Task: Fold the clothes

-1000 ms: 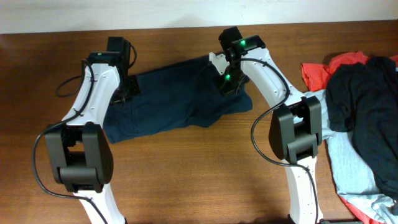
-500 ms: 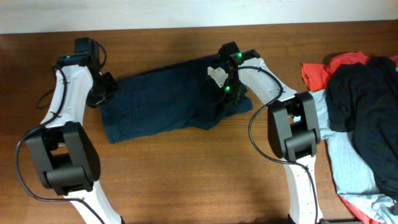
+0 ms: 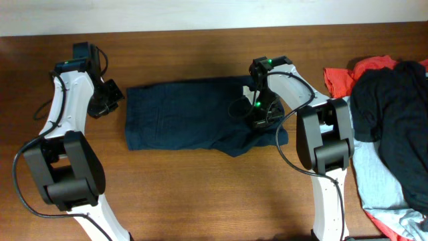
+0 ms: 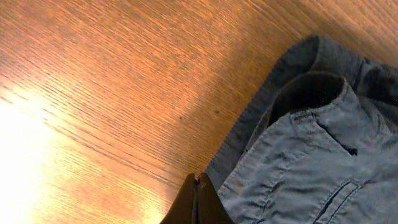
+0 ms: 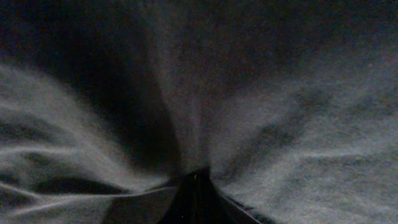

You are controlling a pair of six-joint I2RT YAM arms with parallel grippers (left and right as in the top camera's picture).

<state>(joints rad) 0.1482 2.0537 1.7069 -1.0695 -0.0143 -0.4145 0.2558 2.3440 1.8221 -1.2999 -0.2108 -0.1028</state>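
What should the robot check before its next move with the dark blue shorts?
1. Right gripper has the dark navy blue woven shorts: ok. It is shut, and the cloth folds run into its tips.
2. Left gripper has the hem: not ok. It is shut above the table, left of the shorts.
3. Shorts lie smooth on the brown wooden table: not ok. The middle is flat, but the cloth bunches by the right gripper.
4. Pile of red, black and light blue clothes stays out of the way: ok. It lies apart from the shorts, at the table's right end.
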